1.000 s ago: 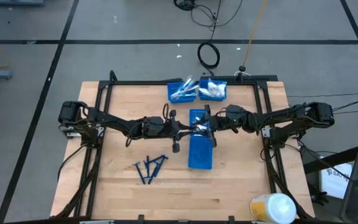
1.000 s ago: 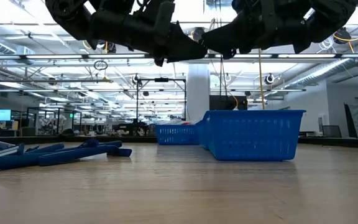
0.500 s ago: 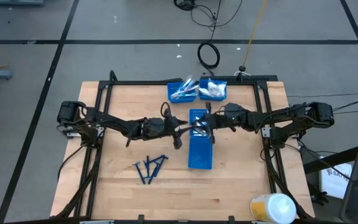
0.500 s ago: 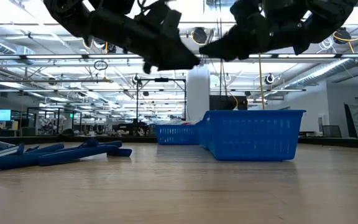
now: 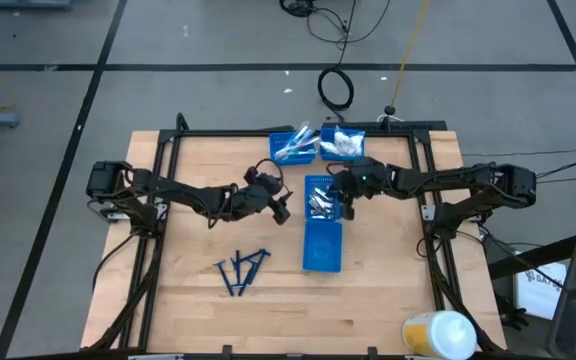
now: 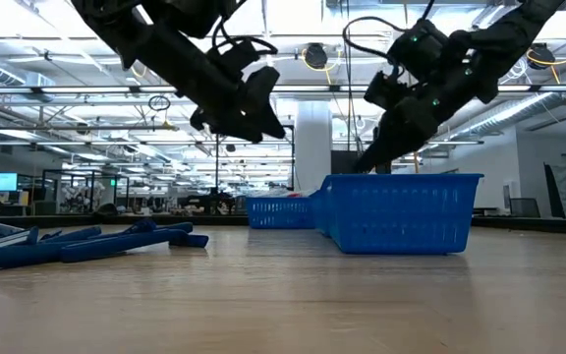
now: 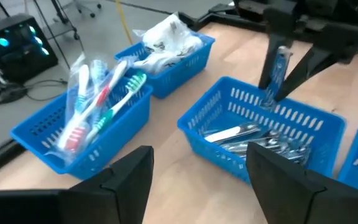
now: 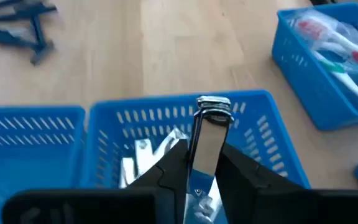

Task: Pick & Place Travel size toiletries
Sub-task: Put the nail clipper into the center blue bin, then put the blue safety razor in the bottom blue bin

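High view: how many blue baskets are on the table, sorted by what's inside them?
Toothbrush basket: 1
White-packet basket: 1
Nail-clipper basket: 1
Empty-looking basket: 1
Total: 4 baskets

Four blue bins (image 5: 321, 245) counted on table; two grippers, left (image 5: 280, 205) and right (image 5: 346, 203); razor (image 5: 240, 270) count unclear.

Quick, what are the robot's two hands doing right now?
Left end effector: open, holding nothing.
Right end effector: closed on a silvery nail clipper above the blue bin.
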You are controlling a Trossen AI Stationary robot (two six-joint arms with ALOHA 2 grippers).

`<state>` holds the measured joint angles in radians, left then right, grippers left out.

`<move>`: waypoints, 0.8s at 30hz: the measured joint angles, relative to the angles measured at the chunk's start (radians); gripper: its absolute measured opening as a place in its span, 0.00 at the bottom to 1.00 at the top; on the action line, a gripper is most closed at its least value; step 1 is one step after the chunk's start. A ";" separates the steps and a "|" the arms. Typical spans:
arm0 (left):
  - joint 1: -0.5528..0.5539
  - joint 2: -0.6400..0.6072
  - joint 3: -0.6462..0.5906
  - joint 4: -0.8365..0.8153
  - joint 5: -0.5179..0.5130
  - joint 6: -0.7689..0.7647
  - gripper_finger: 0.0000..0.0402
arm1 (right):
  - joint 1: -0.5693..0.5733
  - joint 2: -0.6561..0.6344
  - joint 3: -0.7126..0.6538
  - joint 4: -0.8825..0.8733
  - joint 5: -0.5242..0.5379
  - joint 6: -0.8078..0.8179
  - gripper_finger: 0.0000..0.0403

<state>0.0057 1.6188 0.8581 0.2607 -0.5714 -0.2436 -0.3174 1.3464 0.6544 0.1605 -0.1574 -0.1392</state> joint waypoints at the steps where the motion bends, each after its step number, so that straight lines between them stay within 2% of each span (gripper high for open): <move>1: 0.000 0.000 0.000 0.003 0.007 -0.005 0.63 | -0.003 0.000 0.000 0.007 0.000 0.011 0.17; 13: 0.001 0.000 0.000 -0.011 0.050 -0.005 0.63 | -0.005 0.000 0.000 0.048 -0.001 0.049 0.42; 20: -0.027 0.000 0.000 -0.142 0.310 -0.003 0.63 | -0.001 0.000 0.000 0.067 -0.001 0.049 0.49; 24: -0.065 0.000 0.000 -0.252 0.347 -0.029 0.63 | -0.001 0.000 0.000 0.067 -0.001 0.045 0.49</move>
<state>-0.0596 1.6188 0.8581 0.0091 -0.2241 -0.2725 -0.3187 1.3460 0.6544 0.2279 -0.1581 -0.0945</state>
